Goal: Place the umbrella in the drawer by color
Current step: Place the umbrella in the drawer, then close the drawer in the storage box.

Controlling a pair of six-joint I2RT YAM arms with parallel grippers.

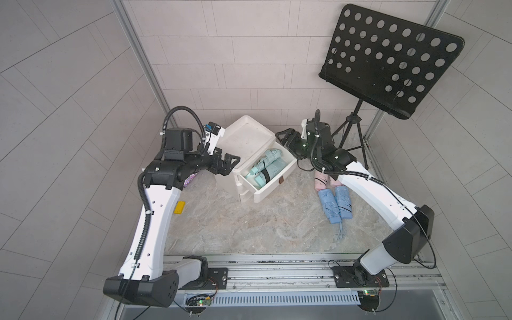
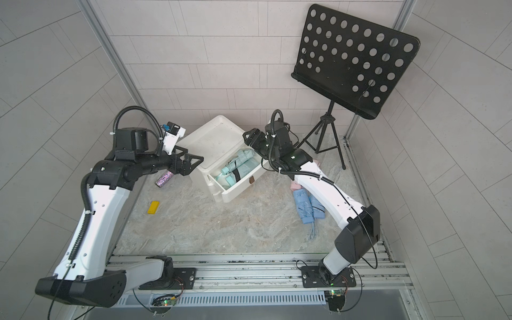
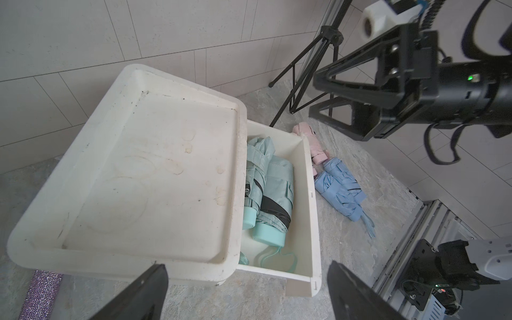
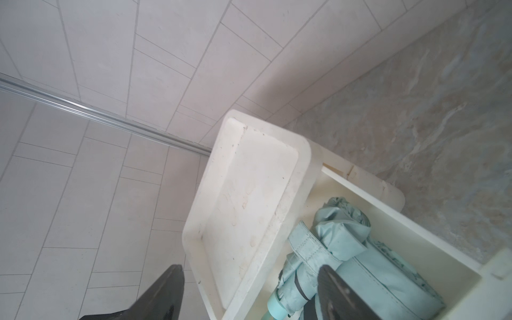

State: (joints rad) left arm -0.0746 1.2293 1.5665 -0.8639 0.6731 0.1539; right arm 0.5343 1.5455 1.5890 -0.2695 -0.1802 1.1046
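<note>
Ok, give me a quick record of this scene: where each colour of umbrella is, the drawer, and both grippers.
drawer: pulled open
mint umbrellas: two, lying in the drawer
blue umbrellas: two, side by side on the table
pink umbrellas: on the table, partly hidden by the right arm
left gripper: open, empty, beside the cabinet
right gripper: open, empty, above the drawer's far end
</note>
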